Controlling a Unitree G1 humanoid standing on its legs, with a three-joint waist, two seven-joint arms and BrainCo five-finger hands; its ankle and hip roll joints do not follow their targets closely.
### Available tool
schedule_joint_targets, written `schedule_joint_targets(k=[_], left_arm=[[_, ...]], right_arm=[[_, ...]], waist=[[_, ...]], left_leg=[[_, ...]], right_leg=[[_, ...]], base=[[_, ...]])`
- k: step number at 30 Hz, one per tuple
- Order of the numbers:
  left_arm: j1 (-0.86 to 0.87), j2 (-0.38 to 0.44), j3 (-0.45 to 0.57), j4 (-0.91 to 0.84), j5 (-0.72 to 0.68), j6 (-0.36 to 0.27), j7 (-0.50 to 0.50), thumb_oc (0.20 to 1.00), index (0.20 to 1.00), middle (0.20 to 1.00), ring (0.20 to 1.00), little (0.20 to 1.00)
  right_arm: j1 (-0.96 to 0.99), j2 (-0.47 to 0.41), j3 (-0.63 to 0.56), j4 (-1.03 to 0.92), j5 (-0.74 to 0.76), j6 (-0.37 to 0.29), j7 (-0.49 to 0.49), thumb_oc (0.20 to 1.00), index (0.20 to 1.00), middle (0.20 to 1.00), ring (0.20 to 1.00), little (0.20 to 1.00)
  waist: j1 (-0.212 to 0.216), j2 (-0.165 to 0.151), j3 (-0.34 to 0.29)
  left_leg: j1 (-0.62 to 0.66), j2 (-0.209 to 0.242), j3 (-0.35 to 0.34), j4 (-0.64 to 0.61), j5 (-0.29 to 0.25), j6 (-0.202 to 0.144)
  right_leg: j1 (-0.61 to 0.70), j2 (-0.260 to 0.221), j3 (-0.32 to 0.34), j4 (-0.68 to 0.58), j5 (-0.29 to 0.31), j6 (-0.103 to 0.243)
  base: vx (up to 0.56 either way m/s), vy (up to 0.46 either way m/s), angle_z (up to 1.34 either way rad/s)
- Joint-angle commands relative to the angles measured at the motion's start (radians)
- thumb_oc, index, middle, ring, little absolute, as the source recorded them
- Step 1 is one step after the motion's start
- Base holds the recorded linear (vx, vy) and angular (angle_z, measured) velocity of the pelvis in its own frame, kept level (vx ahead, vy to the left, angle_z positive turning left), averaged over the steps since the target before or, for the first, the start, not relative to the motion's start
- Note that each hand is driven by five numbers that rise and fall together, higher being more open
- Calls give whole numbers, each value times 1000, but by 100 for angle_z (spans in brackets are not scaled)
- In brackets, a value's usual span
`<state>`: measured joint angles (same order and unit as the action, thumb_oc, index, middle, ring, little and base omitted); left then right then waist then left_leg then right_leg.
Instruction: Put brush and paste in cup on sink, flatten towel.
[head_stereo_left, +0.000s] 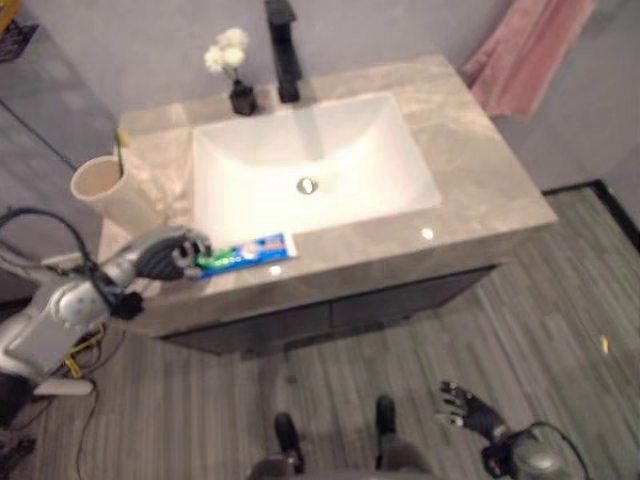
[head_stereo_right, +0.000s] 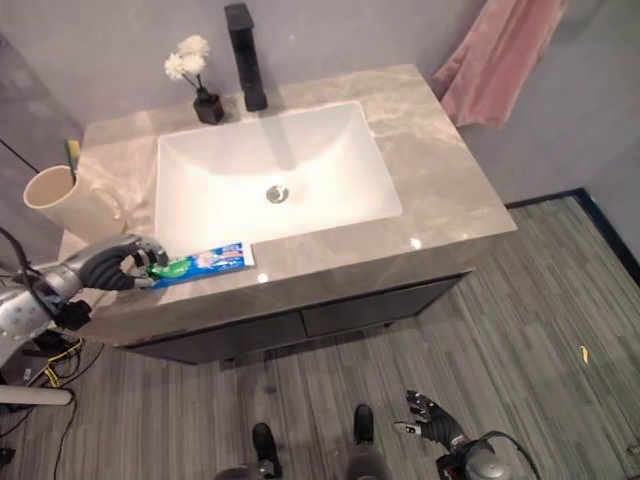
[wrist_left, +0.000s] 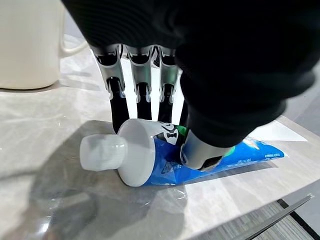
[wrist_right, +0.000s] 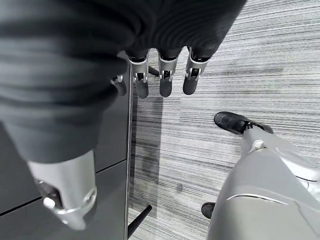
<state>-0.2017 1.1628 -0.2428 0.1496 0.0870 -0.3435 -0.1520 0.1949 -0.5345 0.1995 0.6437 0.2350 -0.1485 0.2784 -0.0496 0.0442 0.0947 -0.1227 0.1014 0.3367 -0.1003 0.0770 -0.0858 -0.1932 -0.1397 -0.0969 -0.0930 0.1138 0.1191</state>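
Left hand (wrist_left: 165, 75) opening fingers and thumb around the toothpaste tube (head_stereo_left: 245, 252) lying flat on the counter's (head_stereo_left: 480, 180) near-left edge, presumably for lifting into the cup (head_stereo_left: 100, 185) further left; right hand (wrist_right: 160, 75) idle, fingers relaxed, low over floor.

Bathroom setting, likely a mock-up or home washroom. Evidence: white rectangular basin (head_stereo_right: 265, 180) sunk into a marble-look counter (head_stereo_right: 440, 190), black tap (head_stereo_right: 243, 55) at the back, dark cabinet (head_stereo_right: 340, 312) beneath. Pink towel (head_stereo_right: 495, 60) hangs on the grey wall at the counter's right. Cream cup (head_stereo_right: 55, 198) holding a brush stands at the counter's left; toothpaste tube (head_stereo_right: 205, 262) lies on the front edge. Small vase of white flowers (head_stereo_right: 195, 75) beside the tap. Grey plank floor (head_stereo_right: 540, 330).
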Motion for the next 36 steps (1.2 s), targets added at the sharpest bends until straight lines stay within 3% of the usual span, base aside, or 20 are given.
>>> schedule_joint_targets(k=[1,3,18,36], left_arm=[[67,-57,-16,38,84,14,-16,658,658,658,658,658],[85,-64,-4,34,85,20,-25,1000,1000,1000,1000,1000],[116,-74,32,14,84,27,-33,1000,1000,1000,1000,1000],[133,-194,20,75,214,43,29,1000,1000,1000,1000,1000]], right_arm=[[-3,-32,-20,-55,-13,-32,-5,1000,1000,1000,1000,1000],[0,-34,-22,-54,-15,-31,-4,1000,1000,1000,1000,1000],[-1,-23,-13,-38,-25,-24,3,1000,1000,1000,1000,1000],[1,-17,-28,-41,-19,-16,-4,1000,1000,1000,1000,1000]], waist=[[-7,-32,11],[-6,-29,9],[5,-16,-10],[4,-24,2]], left_leg=[[29,51,-64,13,-52,-16],[37,51,-64,13,-55,-16],[86,54,-78,13,-64,-18],[75,55,-74,13,-63,-15]], right_leg=[[-21,-75,-33,6,45,57],[-11,-75,-34,6,41,57],[57,-74,-58,6,17,50],[40,-71,-51,6,17,45]], base=[[-3,-9,-4],[0,0,0],[-3,-3,2],[-1,0,1]])
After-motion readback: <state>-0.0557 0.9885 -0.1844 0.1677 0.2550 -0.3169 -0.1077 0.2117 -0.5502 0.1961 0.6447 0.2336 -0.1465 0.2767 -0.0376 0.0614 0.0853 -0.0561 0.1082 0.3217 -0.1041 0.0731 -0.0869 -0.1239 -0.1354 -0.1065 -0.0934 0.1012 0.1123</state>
